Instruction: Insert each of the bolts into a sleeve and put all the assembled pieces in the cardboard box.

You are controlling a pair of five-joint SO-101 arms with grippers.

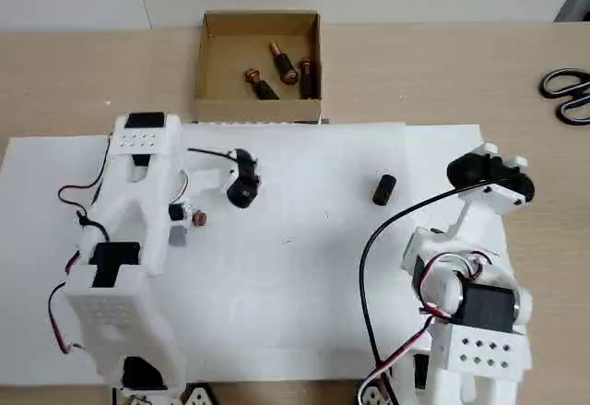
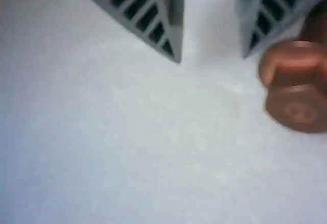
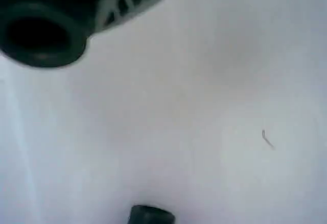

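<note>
The fingers of the left gripper (image 2: 210,55) are held apart. The copper bolt (image 2: 296,94) is laid on the white sheet (image 2: 127,157) just beside one finger, head turned to the wrist camera, long axis running away from it. A black sleeve (image 3: 41,35), open end facing the camera, seems clamped by the right gripper (image 1: 466,171).

Blurred bolt (image 2: 294,94) cut by frame edge, blurred sleeve (image 3: 41,35) cropped, dark stub (image 3: 150,215), perhaps another sleeve, cropped

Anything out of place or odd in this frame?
Nothing looks damaged or spilled. Only scissors lie at the table's edge, off the white sheet, unneeded for this task. One bolt and one sleeve lie loose on the sheet.
</note>
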